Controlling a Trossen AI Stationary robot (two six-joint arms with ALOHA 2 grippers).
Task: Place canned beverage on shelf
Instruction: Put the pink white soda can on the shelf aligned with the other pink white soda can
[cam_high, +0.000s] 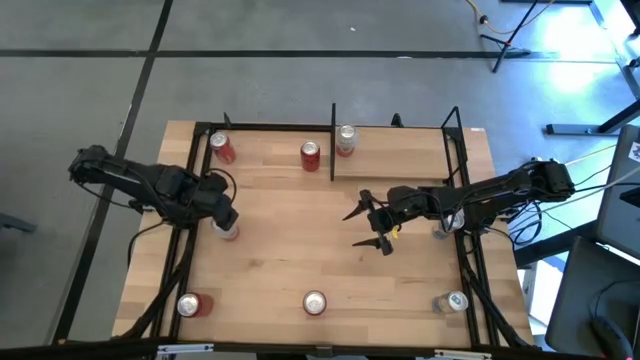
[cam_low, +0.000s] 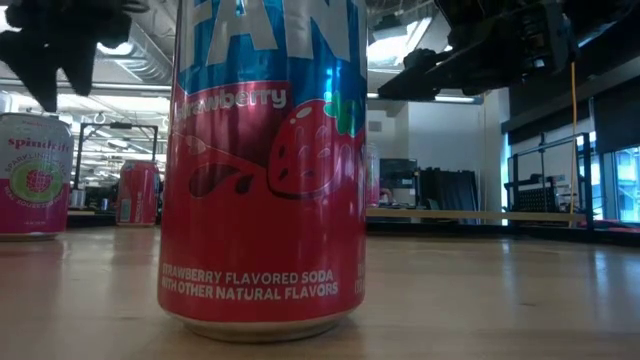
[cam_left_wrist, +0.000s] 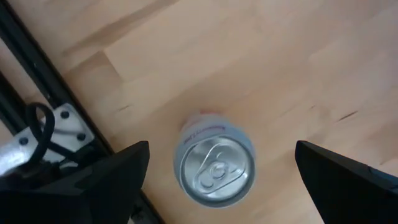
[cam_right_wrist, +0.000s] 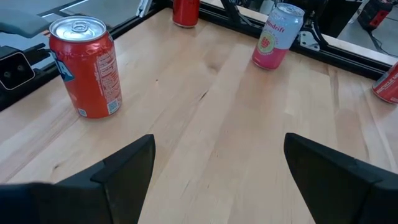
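A pale pink-and-white can (cam_left_wrist: 214, 171) stands upright on the table near its left side (cam_high: 228, 231). My left gripper (cam_left_wrist: 222, 155) hangs open above it, pointing down, one finger on either side of the can's top and clear of it. My right gripper (cam_high: 356, 228) is open over the middle right of the table and points toward the left edge with nothing between its fingers (cam_right_wrist: 219, 143). The shelf (cam_high: 265, 138) runs along the far edge and bears one upright can, a pale one, split by a dark divider (cam_high: 332, 135) from two red ones on the table.
Three more cans stand along the near edge: a red one (cam_high: 190, 305), a strawberry soda (cam_high: 314, 303) filling the low view (cam_low: 262, 180), and a pale one (cam_high: 452, 302). Another can (cam_high: 443, 230) sits under the right arm. Black frame rails (cam_high: 185, 250) run along both sides.
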